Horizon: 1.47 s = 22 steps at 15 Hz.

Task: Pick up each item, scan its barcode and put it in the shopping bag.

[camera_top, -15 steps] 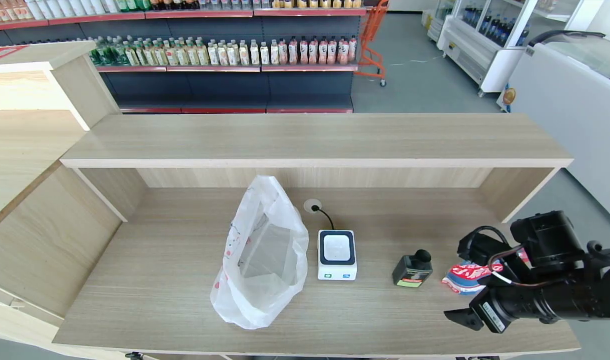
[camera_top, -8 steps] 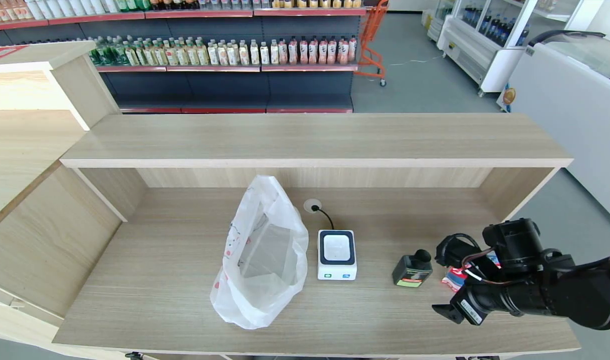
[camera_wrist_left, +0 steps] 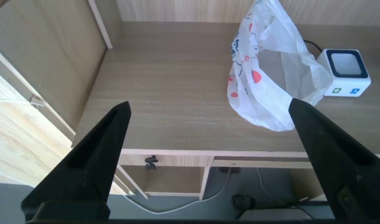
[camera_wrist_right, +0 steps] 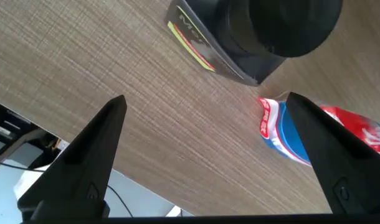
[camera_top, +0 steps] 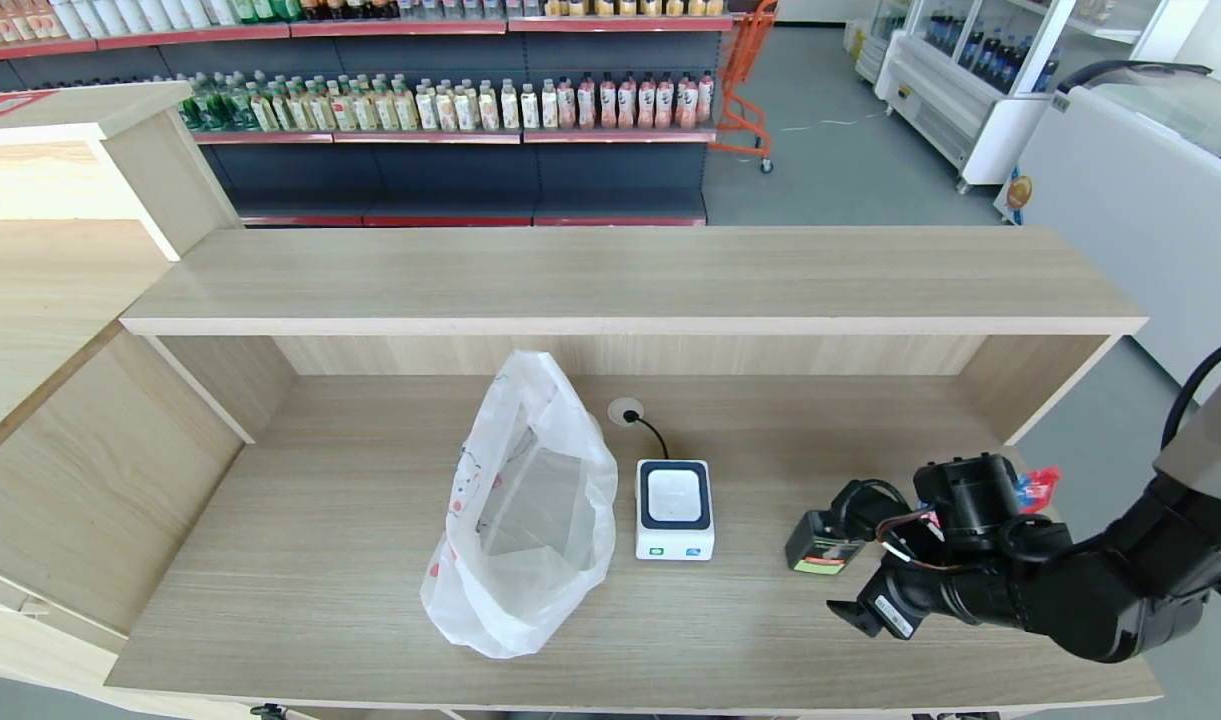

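Note:
A small dark bottle (camera_top: pixel 823 545) with a black cap stands on the wooden counter (camera_top: pixel 320 560), right of the white scanner (camera_top: pixel 674 508). It appears close up in the right wrist view (camera_wrist_right: pixel 252 37). My right gripper (camera_wrist_right: pixel 205 102) hangs open just above it, with nothing between its fingers. A red and blue snack packet (camera_wrist_right: pixel 327 134) lies beside the bottle, and my right arm (camera_top: pixel 970 580) mostly covers it in the head view. The white shopping bag (camera_top: pixel 518 510) stands open left of the scanner. My left gripper (camera_wrist_left: pixel 209 109) is open, off the counter's front left edge.
A raised shelf (camera_top: pixel 630 280) runs along the back of the counter, with wooden side walls at both ends. The scanner's black cable (camera_top: pixel 650 432) leads to a hole behind it. Bare counter stretches left of the bag.
My right arm has swung left and lowered, going from over the snack packet to over the dark bottle. Bag, scanner and bottle have stayed put.

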Tool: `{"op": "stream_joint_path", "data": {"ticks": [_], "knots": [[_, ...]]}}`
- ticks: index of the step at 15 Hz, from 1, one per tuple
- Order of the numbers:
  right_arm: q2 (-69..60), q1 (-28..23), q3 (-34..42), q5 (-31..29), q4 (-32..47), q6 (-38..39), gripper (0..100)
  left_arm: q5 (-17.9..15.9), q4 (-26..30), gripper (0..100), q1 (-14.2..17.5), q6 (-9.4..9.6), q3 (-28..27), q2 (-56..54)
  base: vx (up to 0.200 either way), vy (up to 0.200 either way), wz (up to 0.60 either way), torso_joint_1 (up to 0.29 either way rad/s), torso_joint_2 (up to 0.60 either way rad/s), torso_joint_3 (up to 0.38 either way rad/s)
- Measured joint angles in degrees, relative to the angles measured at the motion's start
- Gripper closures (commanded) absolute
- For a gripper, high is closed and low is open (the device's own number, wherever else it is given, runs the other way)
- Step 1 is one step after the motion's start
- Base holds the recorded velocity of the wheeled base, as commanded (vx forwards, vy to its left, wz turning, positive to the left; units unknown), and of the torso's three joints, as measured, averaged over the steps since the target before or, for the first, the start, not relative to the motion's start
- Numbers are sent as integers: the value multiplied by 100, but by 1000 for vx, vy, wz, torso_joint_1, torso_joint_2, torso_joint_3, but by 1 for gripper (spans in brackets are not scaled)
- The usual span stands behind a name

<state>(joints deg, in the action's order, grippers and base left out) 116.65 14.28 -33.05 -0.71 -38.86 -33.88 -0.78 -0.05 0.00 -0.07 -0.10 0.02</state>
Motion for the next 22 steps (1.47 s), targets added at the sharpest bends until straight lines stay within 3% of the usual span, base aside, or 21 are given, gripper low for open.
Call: {"op": "stream_joint_path", "data": {"ticks": [5,13,14,22], "knots": [[462,110,-344,-16,-468,-246,0,-1,0,0,0,0,0,0,0,0,0,0,0,0],[967,226,-1212,68,-468,-230,0,-1,0,0,0,0,0,0,0,0,0,0,0,0],[1019,261,-1301,194,-466,-140,100,0,-2,0,0,0,0,0,0,0,0,0,0,0],[1152,490,-1424,393,-607,443,100,-1,0,0,0,0,0,0,0,0,0,0,0,0]]}}
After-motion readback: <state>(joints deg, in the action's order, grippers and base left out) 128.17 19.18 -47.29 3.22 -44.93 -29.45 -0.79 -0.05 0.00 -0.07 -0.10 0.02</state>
